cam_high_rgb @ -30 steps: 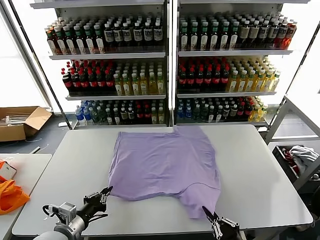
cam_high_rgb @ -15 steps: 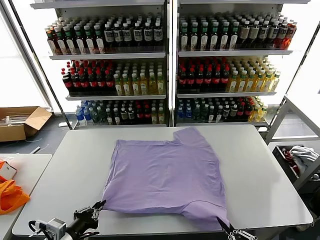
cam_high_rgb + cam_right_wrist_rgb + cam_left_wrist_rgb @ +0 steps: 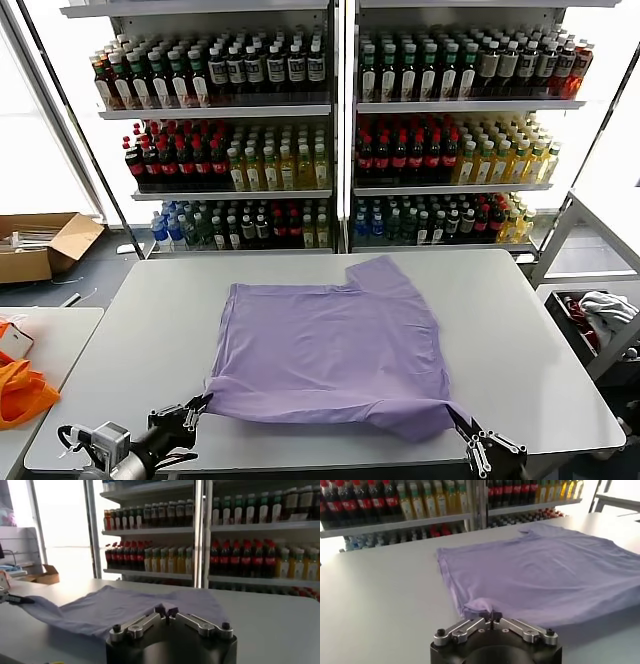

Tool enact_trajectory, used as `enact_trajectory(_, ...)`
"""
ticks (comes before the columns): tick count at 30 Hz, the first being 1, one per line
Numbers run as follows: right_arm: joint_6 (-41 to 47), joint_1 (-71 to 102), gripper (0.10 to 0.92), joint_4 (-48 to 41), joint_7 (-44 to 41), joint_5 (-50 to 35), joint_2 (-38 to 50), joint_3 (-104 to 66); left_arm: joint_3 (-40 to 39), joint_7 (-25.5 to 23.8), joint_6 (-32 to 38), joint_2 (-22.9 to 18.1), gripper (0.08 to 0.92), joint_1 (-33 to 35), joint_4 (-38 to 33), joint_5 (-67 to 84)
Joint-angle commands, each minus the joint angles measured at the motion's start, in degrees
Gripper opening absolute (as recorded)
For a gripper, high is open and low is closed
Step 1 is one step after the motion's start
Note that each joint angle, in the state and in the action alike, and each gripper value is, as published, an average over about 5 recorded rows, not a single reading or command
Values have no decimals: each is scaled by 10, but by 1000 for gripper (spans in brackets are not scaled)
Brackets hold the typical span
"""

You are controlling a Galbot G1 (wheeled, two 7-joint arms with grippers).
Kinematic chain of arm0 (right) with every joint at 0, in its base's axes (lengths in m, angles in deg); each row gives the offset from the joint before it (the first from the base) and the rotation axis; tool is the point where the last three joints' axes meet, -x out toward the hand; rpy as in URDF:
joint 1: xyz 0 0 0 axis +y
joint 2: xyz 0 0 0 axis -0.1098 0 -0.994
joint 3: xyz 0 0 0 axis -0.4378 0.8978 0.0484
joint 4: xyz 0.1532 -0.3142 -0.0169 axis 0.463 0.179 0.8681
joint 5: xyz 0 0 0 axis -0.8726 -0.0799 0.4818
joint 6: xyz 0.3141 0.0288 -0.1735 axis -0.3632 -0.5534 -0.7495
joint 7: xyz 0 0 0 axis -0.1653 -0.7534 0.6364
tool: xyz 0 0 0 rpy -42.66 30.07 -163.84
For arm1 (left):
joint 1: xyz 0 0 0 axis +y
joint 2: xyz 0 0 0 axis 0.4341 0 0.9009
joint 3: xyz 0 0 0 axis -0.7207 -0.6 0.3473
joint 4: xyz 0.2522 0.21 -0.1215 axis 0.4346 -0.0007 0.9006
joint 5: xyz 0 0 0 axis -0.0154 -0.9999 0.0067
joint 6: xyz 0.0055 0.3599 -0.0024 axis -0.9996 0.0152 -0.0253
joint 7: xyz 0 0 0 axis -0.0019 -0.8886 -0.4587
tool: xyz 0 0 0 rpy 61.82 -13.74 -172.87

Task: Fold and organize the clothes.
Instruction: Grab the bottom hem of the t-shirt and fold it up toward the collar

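The lavender T-shirt lies spread on the grey table, folded over so no print shows. My left gripper is at the table's front left, shut on the shirt's near left corner. My right gripper is at the front right, shut on the shirt's near right corner. Both corners are pulled toward the front edge. The shirt also shows in the left wrist view and the right wrist view.
Shelves of bottles stand behind the table. A cardboard box sits on the floor at far left. Orange fabric lies on a side table at left. A bin with white cloth stands at right.
Both grippers have drawn the shirt's near edge toward the table's front and apart; the shirt has flattened and spread wider, its front edge now stretched between the two corners.
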State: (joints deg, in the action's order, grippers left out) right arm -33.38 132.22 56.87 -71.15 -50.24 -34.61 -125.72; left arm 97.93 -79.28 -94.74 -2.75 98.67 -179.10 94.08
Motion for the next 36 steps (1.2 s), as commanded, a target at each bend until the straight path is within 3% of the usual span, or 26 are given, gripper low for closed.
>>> enact_trajectory(1, 28, -147, 112, -59, 13, -5, 41, 61, -49, 2, -6, 17, 86, -163, 68, 69)
enact_trajectory(8, 45, -266, 112, -131, 35, -24, 73, 112, -80, 0, -6, 21, 86, -219, 144, 49)
enact_trajectory(19, 58, -423, 112, -273, 67, -34, 72, 228, -97, -8, -7, 21, 86, -241, 202, 39)
enact_trajectory(36, 115, -498, 125, -333, 113, 9, 43, 295, -94, -2, -6, -4, 86, -249, 224, 39)
